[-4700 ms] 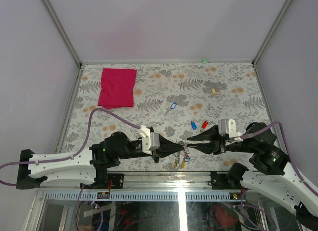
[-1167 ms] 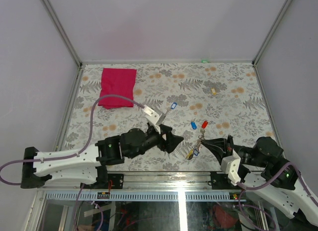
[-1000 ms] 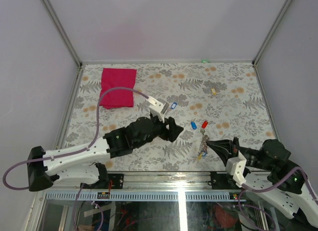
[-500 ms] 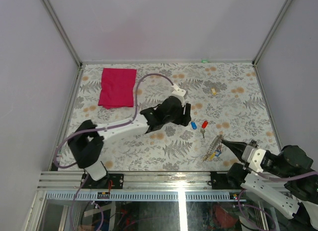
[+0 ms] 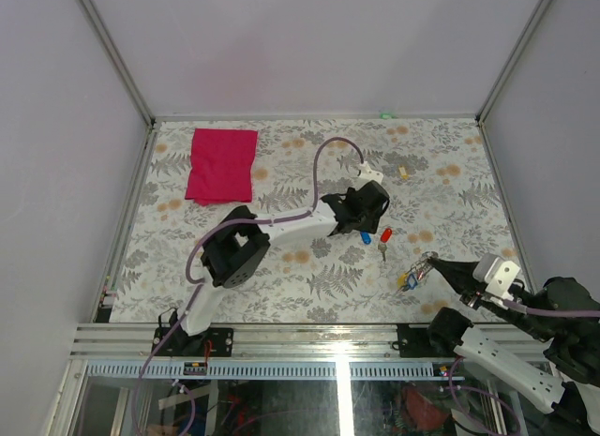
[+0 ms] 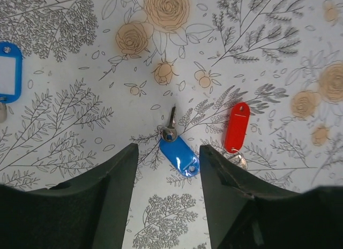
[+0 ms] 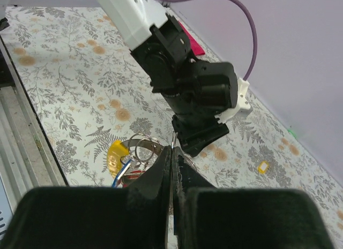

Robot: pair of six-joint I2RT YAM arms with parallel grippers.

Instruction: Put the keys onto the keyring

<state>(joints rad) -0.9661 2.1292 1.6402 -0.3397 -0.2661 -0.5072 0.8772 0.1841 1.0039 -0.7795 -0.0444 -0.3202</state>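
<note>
Right wrist view shows the right gripper (image 7: 171, 151) pinched closed, apparently on the keyring (image 7: 143, 147), holding it up near the front edge with tagged keys (image 7: 117, 158) hanging from it. Farther out, the left gripper (image 6: 167, 150) gapes empty, straddling the blue key (image 6: 180, 154) on the worktop (image 6: 268, 35), seemingly to pick it up.

A red cloth (image 5: 221, 164) lies flat as a rough rectangle on a table cover (image 5: 300, 155) printed with grey ferns and tan roses. Well to the right of the cloth, at about the same depth, sits a small tan block (image 5: 403, 172). Also right of the cloth, but beyond its far edge, a small green spot (image 5: 385, 114) shows at the foot of the pale lilac back wall (image 5: 309, 42). Much nearer than the cloth, a metal rail (image 5: 281, 333) runs across, and nearer still a slotted grey duct (image 5: 234, 368).
</note>
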